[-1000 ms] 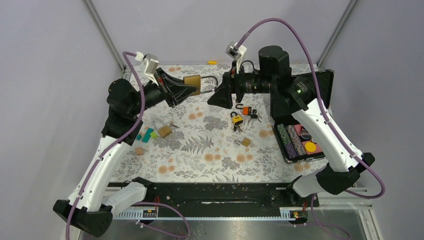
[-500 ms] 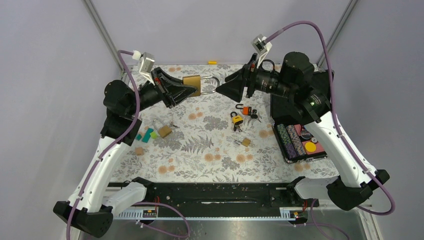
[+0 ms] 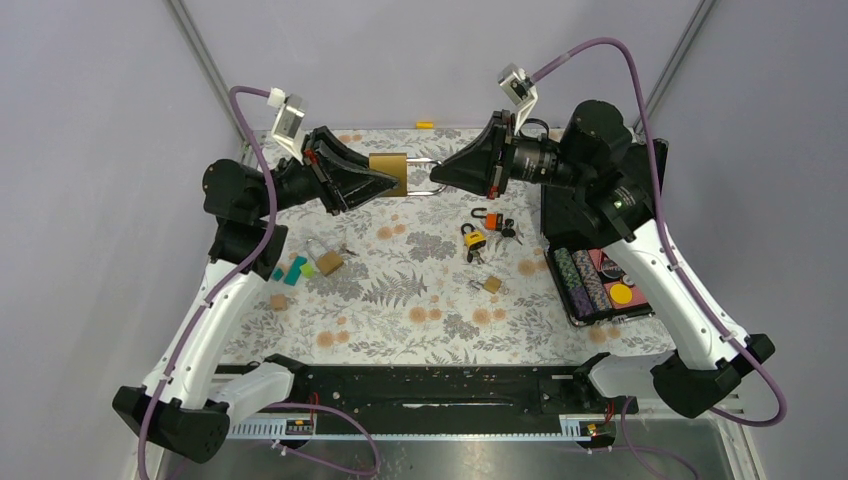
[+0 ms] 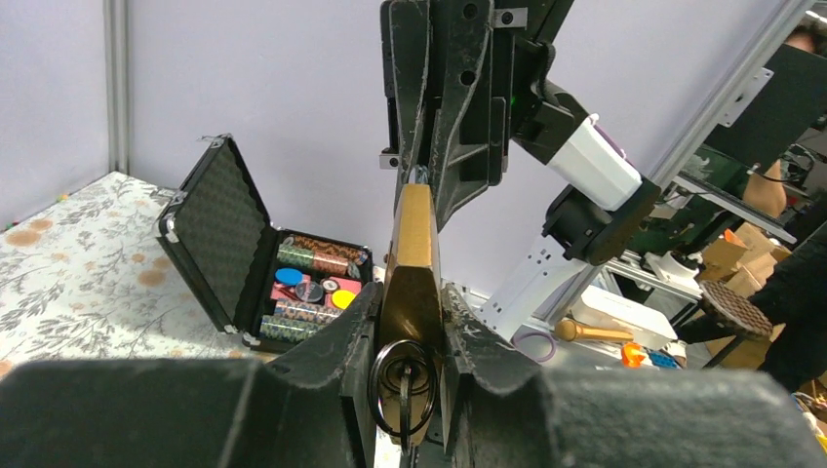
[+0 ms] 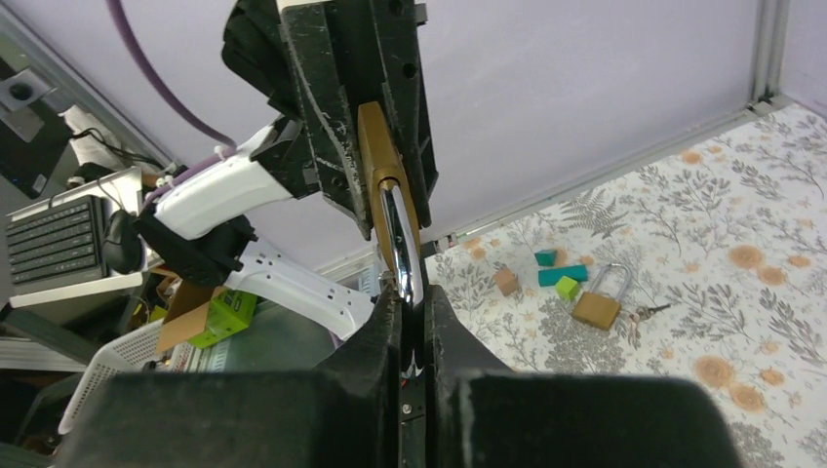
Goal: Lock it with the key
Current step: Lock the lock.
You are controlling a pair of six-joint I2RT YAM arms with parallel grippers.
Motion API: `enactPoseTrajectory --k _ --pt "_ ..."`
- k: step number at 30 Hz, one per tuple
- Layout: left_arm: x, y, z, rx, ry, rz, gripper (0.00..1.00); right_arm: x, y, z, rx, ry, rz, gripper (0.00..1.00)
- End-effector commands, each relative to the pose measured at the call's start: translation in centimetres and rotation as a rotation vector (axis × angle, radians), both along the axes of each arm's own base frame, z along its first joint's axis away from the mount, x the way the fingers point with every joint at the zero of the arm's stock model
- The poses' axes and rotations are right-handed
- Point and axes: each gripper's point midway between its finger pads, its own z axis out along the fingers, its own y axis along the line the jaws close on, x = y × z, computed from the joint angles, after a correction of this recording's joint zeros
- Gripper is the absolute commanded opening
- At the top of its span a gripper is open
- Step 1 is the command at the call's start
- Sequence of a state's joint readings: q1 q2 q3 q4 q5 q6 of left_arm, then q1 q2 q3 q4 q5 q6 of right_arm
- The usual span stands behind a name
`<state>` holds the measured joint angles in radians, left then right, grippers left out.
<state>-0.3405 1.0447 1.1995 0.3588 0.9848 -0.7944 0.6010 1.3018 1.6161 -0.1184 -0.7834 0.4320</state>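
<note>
1. From above, we see a flowered tablecloth (image 3: 420,310) between lilac walls (image 3: 400,60). Towards 12 o'clock, lifted off the cloth, the left claw (image 3: 384,180) clamps the brass padlock (image 3: 390,168), and the right claw (image 3: 436,182) meets its far end. An open case (image 3: 600,285) of chips lies at 3 o'clock, coloured blocks (image 3: 292,270) at 9, and small padlocks (image 3: 474,240) near the middle.
2. From the left wrist, we see the padlock gripped upright, with a key ring (image 4: 402,375) at its 6 o'clock end. The case sits at 9 o'clock and workshop clutter at 3.
3. From the right wrist, our right claw is narrow, pinched on the shackle (image 5: 400,234). A keyboard (image 5: 49,244) shows at 9 o'clock and a spare padlock (image 5: 597,297) on the cloth at 4.
</note>
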Motion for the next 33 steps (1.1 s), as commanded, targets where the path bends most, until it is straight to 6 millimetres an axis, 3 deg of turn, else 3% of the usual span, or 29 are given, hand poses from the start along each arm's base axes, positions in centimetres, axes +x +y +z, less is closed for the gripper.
enactPoseTrajectory --k 1,3,8,11,25,33 --pt "-4.2 0.9 5.4 -0.075 -0.212 -0.072 0.04 -1.4 -0.6 3.1 0.088 -0.109 0.036 0.0" --pt "-4.5 0.9 5.6 -0.071 -0.218 -0.084 0.11 -1.3 -0.7 3.4 0.094 -0.129 0.025 0.0" --pt "-4.5 0.9 5.6 -0.038 -0.226 -0.082 0.44 -1.8 -0.9 4.4 0.116 -0.169 0.033 0.0" --pt "-4.4 0.9 5.3 -0.001 -0.235 -0.074 0.57 -2.4 -1.1 4.7 0.122 -0.187 0.049 0.0" --pt "-3.7 0.1 2.0 0.13 -0.195 -0.212 0.7 -3.5 -0.7 5.1 0.099 -0.198 0.147 0.0" --pt "-2.2 -0.4 0.0 0.163 -0.132 -0.205 0.65 -3.1 -0.6 5.1 0.102 -0.214 0.133 0.0"
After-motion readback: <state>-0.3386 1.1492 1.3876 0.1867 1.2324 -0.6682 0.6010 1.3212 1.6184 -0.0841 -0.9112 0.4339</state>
